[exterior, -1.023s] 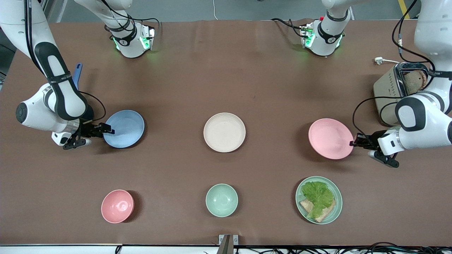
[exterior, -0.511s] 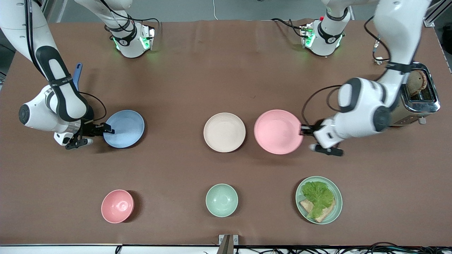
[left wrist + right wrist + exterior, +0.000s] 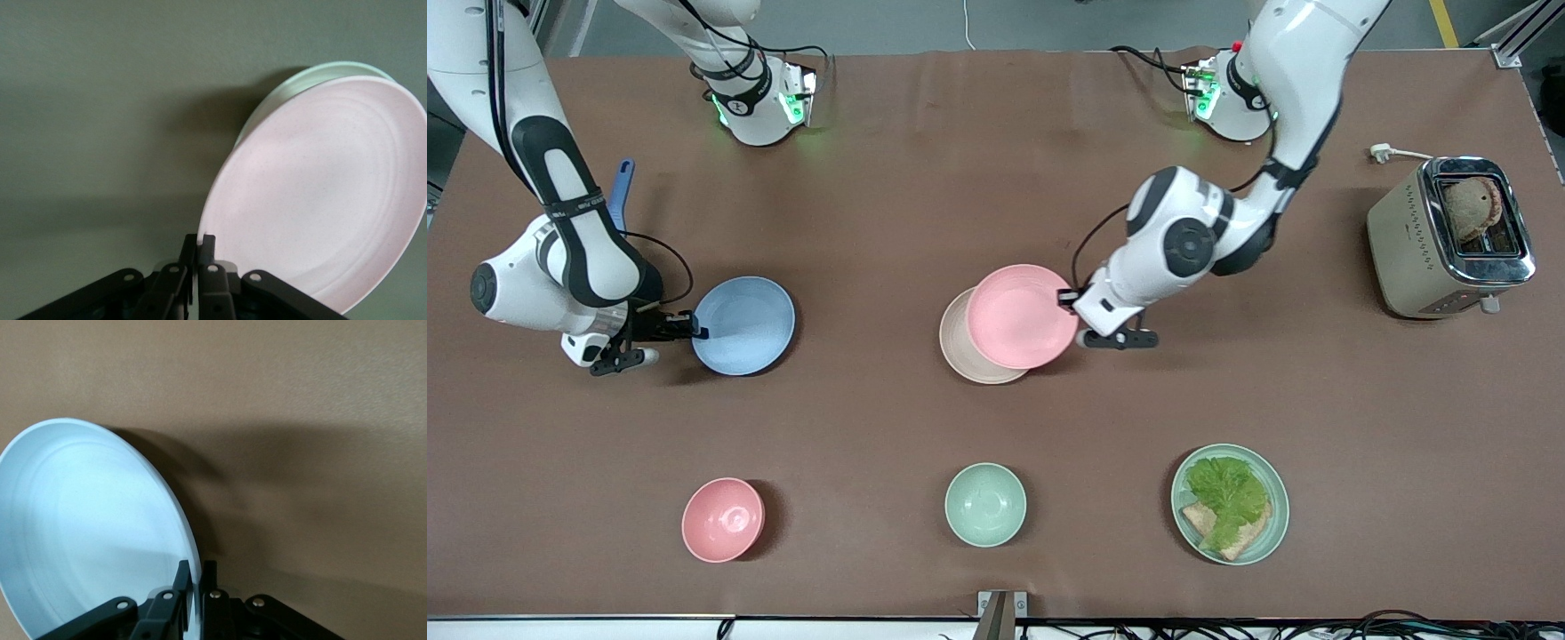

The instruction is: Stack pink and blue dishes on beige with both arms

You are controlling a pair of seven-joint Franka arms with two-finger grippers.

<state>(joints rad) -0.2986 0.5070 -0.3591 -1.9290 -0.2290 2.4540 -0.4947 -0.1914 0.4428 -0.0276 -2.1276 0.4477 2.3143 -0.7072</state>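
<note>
1 pink plate (image 3: 1021, 316) (left claw (image 3: 1069, 300) pinching) now overlaps beige plate (image 3: 960, 352).

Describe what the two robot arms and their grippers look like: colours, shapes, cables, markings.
Both arms are glossy white with rounded joints, black bands and loose black cables. The left gripper and right gripper are small, black, two-fingered linkages with silver rivets. The bases glow green.
</note>
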